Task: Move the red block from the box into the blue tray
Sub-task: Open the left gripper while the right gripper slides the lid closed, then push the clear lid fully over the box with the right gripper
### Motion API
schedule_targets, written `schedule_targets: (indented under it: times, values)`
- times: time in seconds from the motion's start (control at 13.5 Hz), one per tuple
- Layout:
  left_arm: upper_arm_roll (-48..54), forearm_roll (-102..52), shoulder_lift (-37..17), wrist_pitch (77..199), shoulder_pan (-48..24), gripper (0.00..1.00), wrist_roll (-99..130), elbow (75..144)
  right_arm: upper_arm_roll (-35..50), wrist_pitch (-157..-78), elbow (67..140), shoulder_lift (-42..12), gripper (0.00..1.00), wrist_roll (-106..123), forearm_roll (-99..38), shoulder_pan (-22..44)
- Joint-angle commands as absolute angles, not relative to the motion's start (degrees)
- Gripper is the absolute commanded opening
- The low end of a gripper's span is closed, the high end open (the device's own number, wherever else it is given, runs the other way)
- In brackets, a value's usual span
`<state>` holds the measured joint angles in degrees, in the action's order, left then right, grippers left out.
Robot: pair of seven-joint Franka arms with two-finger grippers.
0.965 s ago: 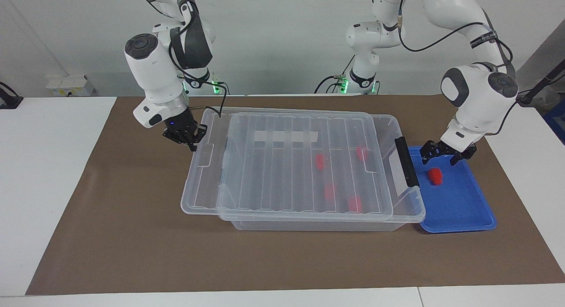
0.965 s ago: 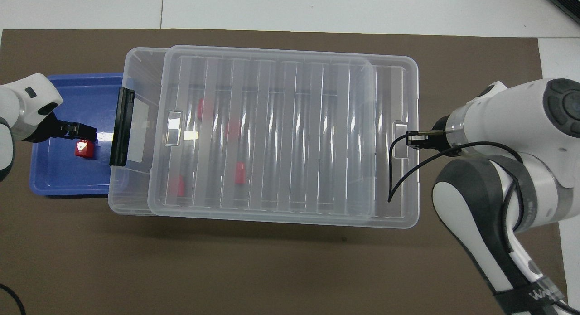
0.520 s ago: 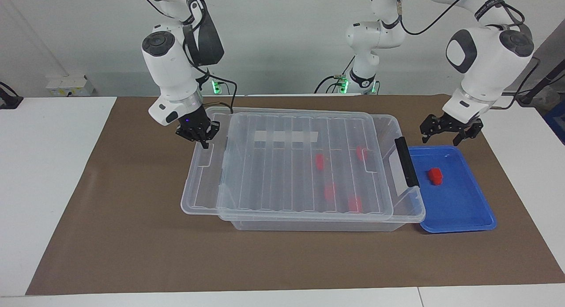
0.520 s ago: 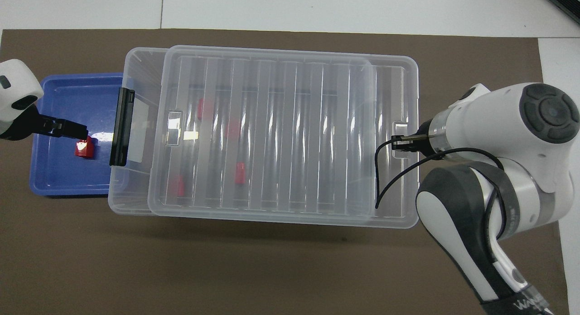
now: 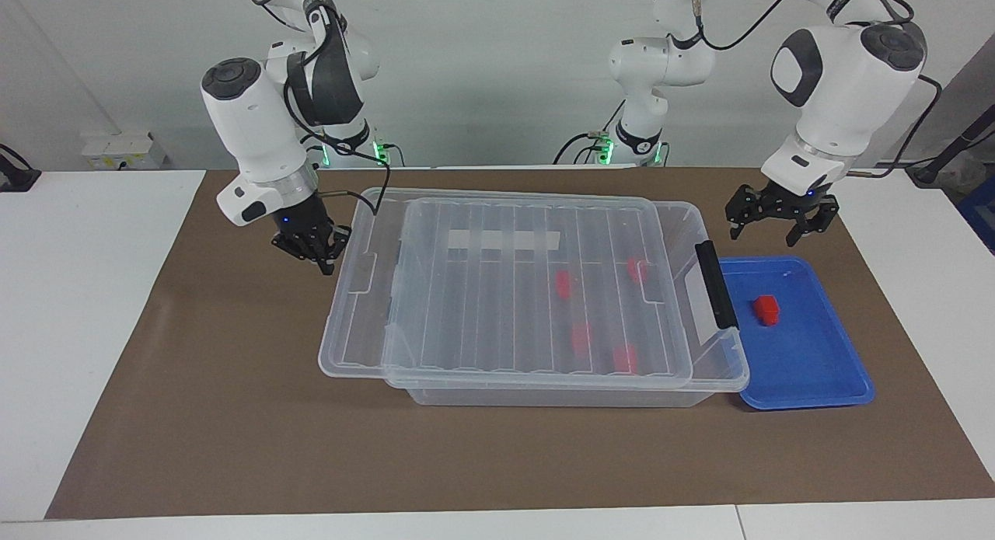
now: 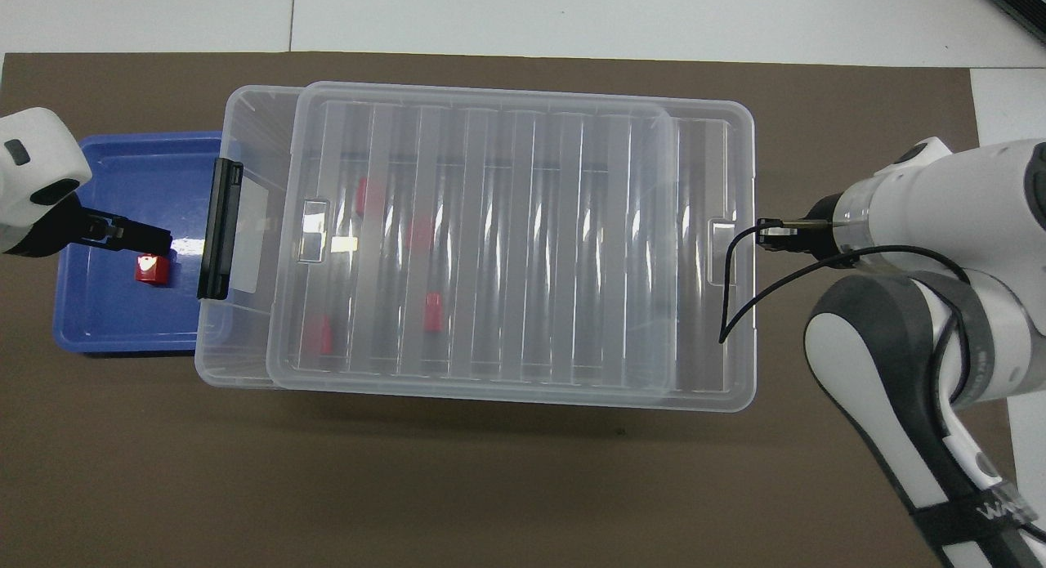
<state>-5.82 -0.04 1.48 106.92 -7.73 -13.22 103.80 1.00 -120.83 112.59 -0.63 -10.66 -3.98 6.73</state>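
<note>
One red block lies in the blue tray, apart from any gripper; it also shows in the overhead view. My left gripper is open and empty, raised over the tray's edge toward the robots. The clear box stands beside the tray, its ribbed lid lying shifted on it. Several red blocks show through the lid. My right gripper is shut and empty, just off the box's end toward the right arm.
The box's black latch bar sits at the end next to the tray. A white glint of light is on the lid. A brown mat covers the table under everything. A loose black cable hangs from the right wrist over the box's end.
My left gripper has risen from just above the block and drawn back toward the robots. My right gripper swung over the box's corner and then back off its end. The block stayed put.
</note>
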Motion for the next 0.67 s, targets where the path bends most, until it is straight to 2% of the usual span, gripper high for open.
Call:
schedule_targets:
  times: [0.0, 0.59]
  values:
    - [-6.2, -0.1, 4.5, 103.1, -7.2, 1.00, -12.8, 102.8, 1.5, -124.6, 114.9, 0.0, 0.00, -9.5, -5.2, 7.6]
    - [-5.7, -0.1, 5.8, 101.3, -6.7, 1.00, -12.7, 102.9, 1.6, -125.8, 116.3, 0.4, 0.00, -11.5, -5.3, 12.3]
